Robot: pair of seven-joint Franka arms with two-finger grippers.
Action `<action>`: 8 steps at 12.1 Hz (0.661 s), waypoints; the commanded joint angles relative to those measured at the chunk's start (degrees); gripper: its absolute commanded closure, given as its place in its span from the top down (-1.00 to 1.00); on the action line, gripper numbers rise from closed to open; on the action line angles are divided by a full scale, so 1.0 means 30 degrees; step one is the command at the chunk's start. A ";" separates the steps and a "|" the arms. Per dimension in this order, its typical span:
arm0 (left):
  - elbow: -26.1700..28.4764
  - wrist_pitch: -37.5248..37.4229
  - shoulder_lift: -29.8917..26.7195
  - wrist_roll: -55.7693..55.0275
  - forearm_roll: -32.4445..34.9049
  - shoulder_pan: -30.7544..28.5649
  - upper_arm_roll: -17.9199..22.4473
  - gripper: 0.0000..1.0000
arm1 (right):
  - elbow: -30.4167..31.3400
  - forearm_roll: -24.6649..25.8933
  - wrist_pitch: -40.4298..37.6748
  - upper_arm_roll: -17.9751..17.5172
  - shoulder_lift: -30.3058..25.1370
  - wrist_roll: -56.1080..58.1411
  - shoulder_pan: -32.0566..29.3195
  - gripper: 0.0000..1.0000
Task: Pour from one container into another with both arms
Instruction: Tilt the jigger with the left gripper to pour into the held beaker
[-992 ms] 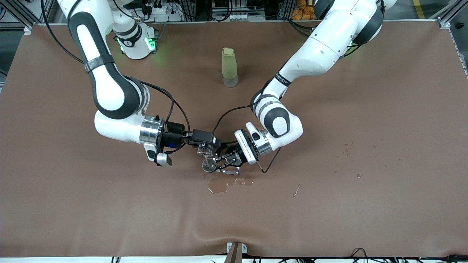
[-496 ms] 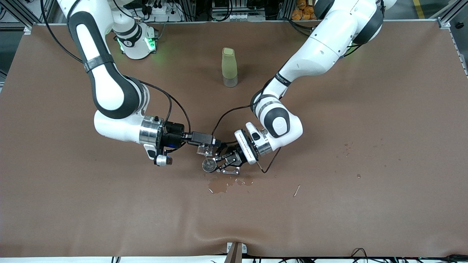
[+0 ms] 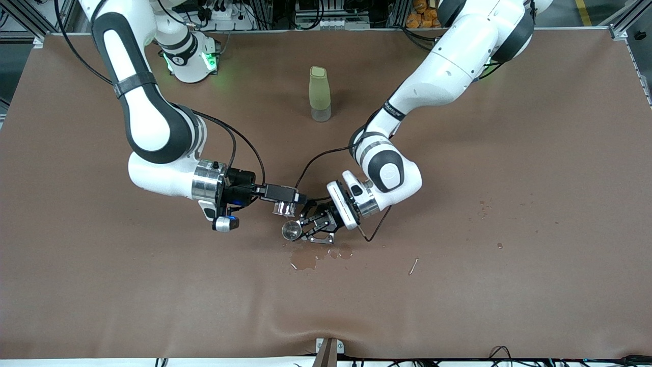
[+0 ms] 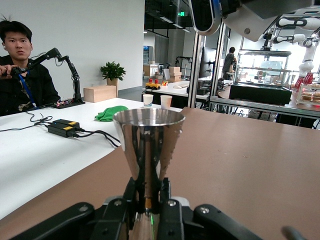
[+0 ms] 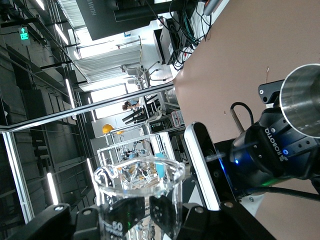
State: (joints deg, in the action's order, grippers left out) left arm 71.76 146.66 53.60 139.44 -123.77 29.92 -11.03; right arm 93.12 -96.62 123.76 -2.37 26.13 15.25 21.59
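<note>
My left gripper [image 3: 311,228] is shut on the narrow waist of a steel jigger cup [image 3: 291,230], held upright low over the middle of the table. In the left wrist view the cup [image 4: 148,140] rises from between the fingers of that gripper [image 4: 148,197]. My right gripper [image 3: 286,203] is shut on a small clear glass beaker [image 3: 284,208], tipped on its side just above and beside the cup's rim. The right wrist view shows the beaker [image 5: 137,195] in that gripper [image 5: 152,212], with the steel cup [image 5: 306,102] farther off.
A wet spill [image 3: 308,258] darkens the brown mat just nearer the camera than the cup. A tall olive-green tumbler [image 3: 319,94] stands farther back at mid-table. A small stick [image 3: 413,265] and a few stains [image 3: 484,206] lie toward the left arm's end.
The right arm has turned the beaker slightly, still just above the cup. The left arm has not moved.
</note>
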 commanded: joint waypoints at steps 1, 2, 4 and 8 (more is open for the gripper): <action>-0.0278 0.0010 0.0094 0.0513 -0.0696 0.0074 0.0074 -1.00 | -0.0157 -0.0401 -0.0063 0.0145 -0.0331 -0.0657 0.0012 -1.00; -0.0278 0.0010 0.0036 0.0513 -0.0696 -0.0013 0.0074 -1.00 | -0.0450 -0.0430 -0.0034 0.0145 -0.0302 -0.1008 -0.0046 -1.00; -0.0104 0.0010 -0.0111 0.0484 -0.0550 -0.0218 0.0074 -1.00 | -0.1153 -0.0459 -0.0034 0.0145 0.0019 -0.2119 -0.0047 -1.00; -0.0073 -0.0108 -0.0229 0.0483 -0.0287 -0.0920 0.0162 -1.00 | -0.1274 -0.0197 -0.0034 0.0203 0.0138 -0.0590 0.0098 -1.00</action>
State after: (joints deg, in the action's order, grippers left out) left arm 71.51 146.65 53.58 139.46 -123.77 27.99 -10.62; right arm 89.99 -96.68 123.86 -1.65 26.16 9.35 21.54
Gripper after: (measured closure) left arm 0.793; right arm 0.859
